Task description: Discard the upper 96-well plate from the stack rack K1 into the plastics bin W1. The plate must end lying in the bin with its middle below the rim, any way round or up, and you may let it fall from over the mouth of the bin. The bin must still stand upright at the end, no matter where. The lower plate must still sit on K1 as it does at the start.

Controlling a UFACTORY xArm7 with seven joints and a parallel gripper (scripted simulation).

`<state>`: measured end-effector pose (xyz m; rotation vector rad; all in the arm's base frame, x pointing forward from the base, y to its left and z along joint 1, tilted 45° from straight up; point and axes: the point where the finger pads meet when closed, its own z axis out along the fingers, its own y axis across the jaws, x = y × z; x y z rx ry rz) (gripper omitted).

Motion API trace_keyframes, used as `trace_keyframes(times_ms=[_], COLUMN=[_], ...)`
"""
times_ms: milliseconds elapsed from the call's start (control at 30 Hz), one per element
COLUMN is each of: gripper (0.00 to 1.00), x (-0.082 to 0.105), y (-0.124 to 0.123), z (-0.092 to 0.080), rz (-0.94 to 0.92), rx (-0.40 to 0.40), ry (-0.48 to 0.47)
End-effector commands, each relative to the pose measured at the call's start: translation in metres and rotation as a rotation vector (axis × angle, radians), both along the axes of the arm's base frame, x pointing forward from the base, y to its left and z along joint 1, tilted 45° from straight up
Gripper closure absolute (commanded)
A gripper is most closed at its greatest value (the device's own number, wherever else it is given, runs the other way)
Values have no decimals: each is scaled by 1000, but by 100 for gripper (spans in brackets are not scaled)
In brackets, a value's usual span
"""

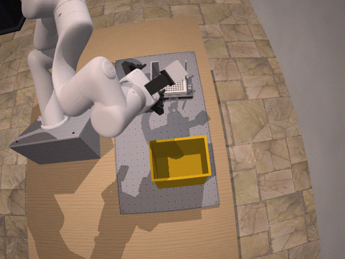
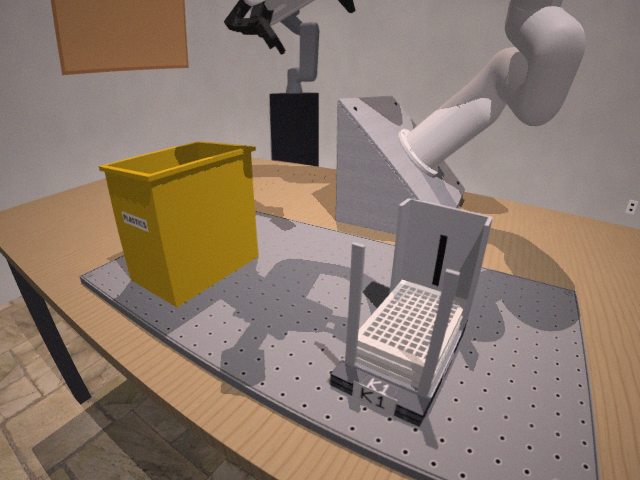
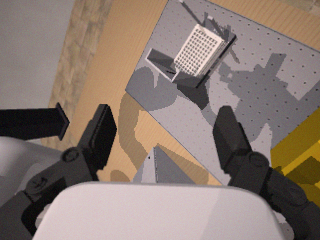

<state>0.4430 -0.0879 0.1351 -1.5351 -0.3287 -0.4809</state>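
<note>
From above, a white robot arm [image 1: 83,91] reaches over a grey perforated board [image 1: 178,192] on a wooden worktop [image 1: 172,36]. Its gripper [image 1: 160,96] hangs high above the board, just beside a small grey rack [image 1: 154,67] that holds a white well plate [image 1: 176,86]. Nearer the viewer on the same board stands a yellow bin [image 1: 181,182], well apart from the rack.

Seen from the side, the top plate [image 2: 408,315] lies on a second plate [image 2: 385,361] between the rack's posts [image 2: 355,304], above a label reading K1. The bin [image 2: 201,232] is upright and marked PLASTICS.

Looking down from the wrist, two dark fingers stand spread wide, gripping nothing. The plate [image 3: 199,49] lies far below, beyond the fingertips and not between them.
</note>
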Motion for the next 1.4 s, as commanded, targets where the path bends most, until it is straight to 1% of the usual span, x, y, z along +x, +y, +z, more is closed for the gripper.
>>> trace_keyframes(times_ms=[0,533,633,667,867,900,1033,1100,1233,1300,1367], gripper=[0,0,0,0,0,0,0,0,0,0,0], x=[0,0,5,5,11,12,15,15,18,19,20], y=[-2,-2,13,15,44,49,68,68,88,96,106], z=[1,1,3,4,7,8,12,12,16,18,21], rz=[-2,-2,37,39,104,104,132,132,147,148,148], rx=[-3,-3,-66,-69,-205,-205,-302,-302,-411,-419,-477], ry=[-2,-2,64,68,199,199,277,277,352,358,392])
